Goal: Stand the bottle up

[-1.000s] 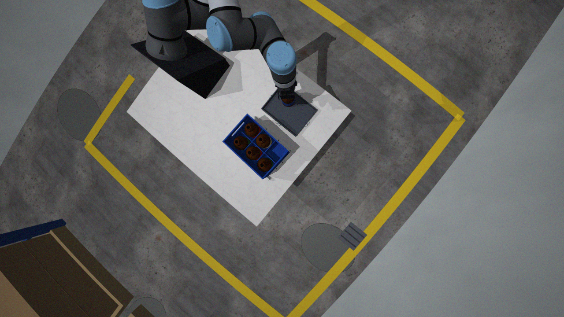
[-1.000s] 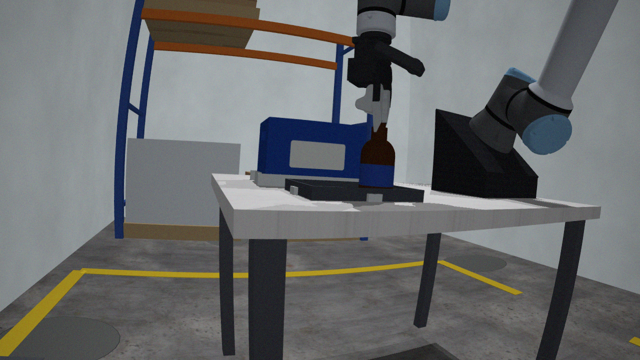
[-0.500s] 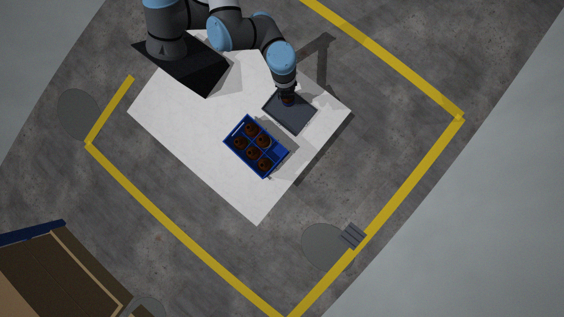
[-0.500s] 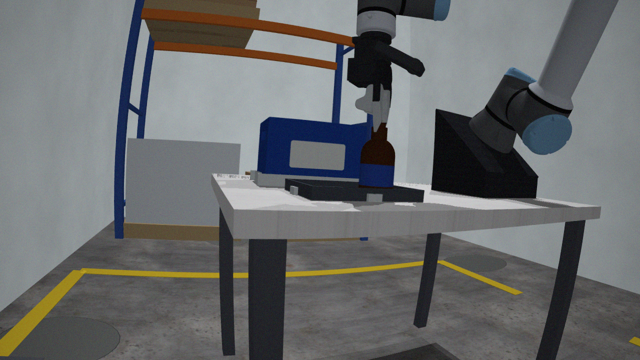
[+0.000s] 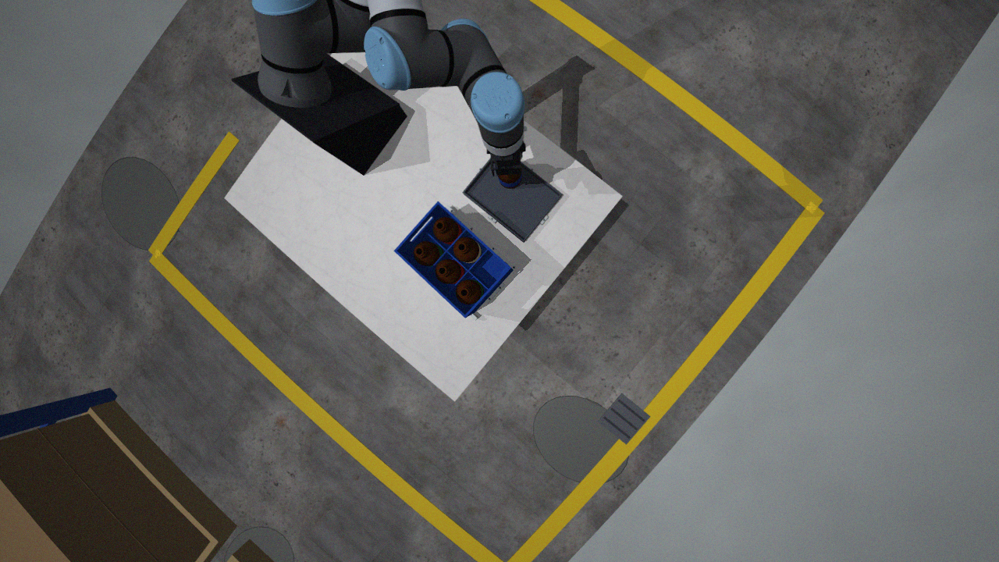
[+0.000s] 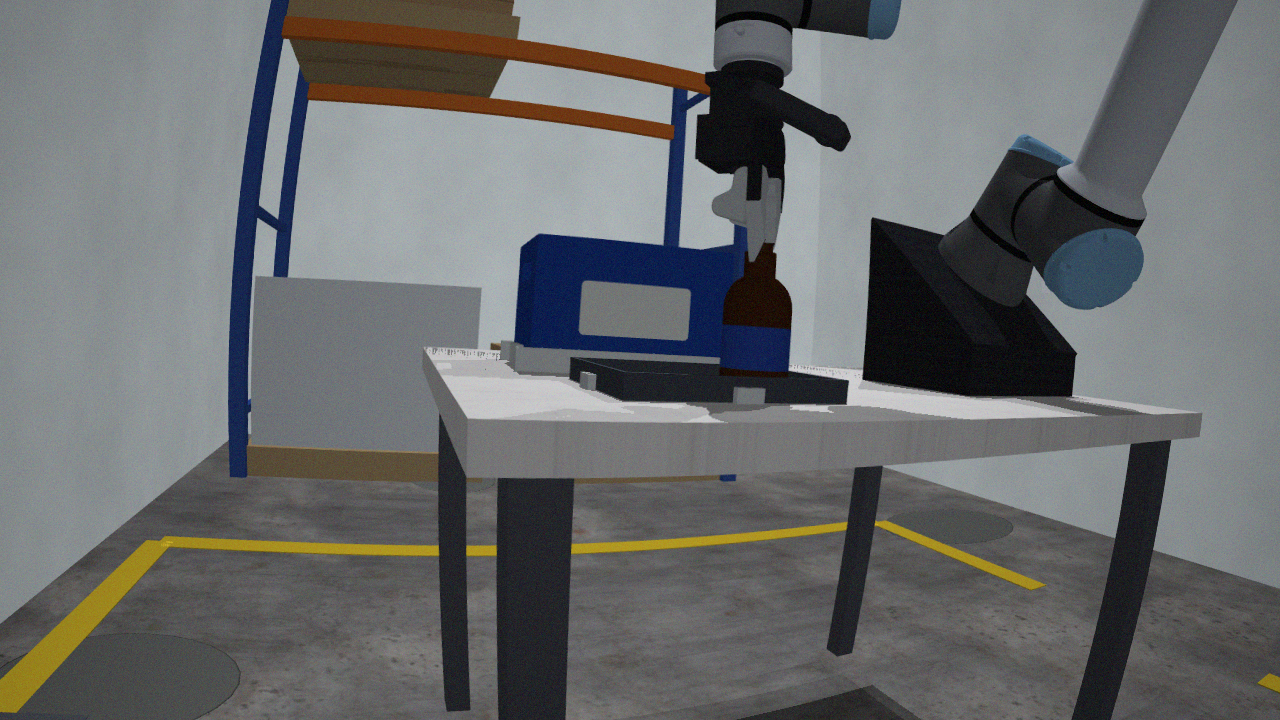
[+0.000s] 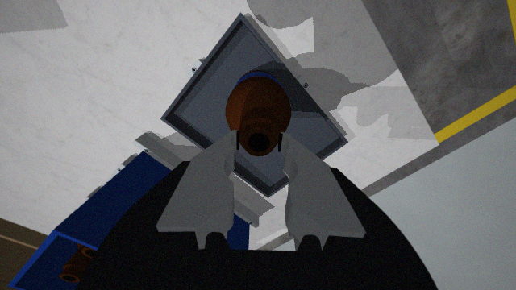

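Observation:
The brown bottle with a blue label is upright over the tray's near-robot part. My gripper is shut on its neck from above, one jaw on each side. The dark grey tray is under the bottle; its rim is close to the bottle's foot, and I cannot tell whether the foot touches the tray floor. The blue crate stands beside the tray. Its compartment at the corner toward the tray's far end holds no bottle.
Several brown bottles stand in the crate's other compartments, one of them right beside the empty one. The crate's walls and dividers rise around the compartments. A narrow strip of white table separates crate and tray. The black robot base is at the table's other side.

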You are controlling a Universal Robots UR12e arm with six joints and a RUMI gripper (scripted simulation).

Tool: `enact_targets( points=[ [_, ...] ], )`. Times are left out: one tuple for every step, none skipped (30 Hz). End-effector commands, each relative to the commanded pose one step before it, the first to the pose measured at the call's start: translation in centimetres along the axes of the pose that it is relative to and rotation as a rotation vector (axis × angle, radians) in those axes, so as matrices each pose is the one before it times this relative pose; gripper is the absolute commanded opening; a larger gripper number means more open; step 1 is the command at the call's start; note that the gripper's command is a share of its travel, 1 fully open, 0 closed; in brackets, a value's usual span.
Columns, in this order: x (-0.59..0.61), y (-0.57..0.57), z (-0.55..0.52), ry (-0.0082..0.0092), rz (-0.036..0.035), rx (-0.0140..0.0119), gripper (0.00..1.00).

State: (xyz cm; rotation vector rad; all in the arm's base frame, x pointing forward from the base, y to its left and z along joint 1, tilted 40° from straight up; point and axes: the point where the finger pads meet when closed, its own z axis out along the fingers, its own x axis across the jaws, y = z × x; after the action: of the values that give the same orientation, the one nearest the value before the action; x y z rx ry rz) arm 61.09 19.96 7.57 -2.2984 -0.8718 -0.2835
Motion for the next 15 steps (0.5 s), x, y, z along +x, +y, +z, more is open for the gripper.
enact_targets(
  points=[
    [0.363,0.285,-0.94,0.00361,-0.00489,-0.00761,0.0],
    [0.0,0.0,0.0,0.0,0.0,0.0,0.0],
    [0.004,-0.001,-0.102,0.00011,0.0,0.00005,0.0],
    [-0.001,0.001,-0.106,-0.00003,0.0,-0.00002,0.0],
    [-0.001,0.001,-0.11,-0.00004,0.0,-0.00002,0.0],
    [-0.001,0.0,-0.113,-0.00005,0.0,-0.00002,0.0],
    [-0.001,0.001,-0.116,-0.00005,0.0,-0.00002,0.0],
    [-0.001,0.001,-0.119,-0.00004,0.0,-0.00002,0.0],
    [-0.001,0.0,-0.12,-0.00003,0.0,-0.00001,0.0],
    [-0.001,0.0,-0.122,-0.00003,0.0,-0.00001,0.0],
    [0.0,0.001,-0.123,-0.00002,0.0,-0.00001,0.0],
    [0.0,0.0,-0.123,-0.00002,0.0,-0.00001,0.0],
    [0.0,0.0,-0.123,-0.00001,0.0,0.0,0.0],
    [0.0,0.0,-0.122,-0.00001,0.0,0.0,0.0],
    [0.0,0.0,-0.121,0.0,0.0,0.0,0.0]
  ],
)
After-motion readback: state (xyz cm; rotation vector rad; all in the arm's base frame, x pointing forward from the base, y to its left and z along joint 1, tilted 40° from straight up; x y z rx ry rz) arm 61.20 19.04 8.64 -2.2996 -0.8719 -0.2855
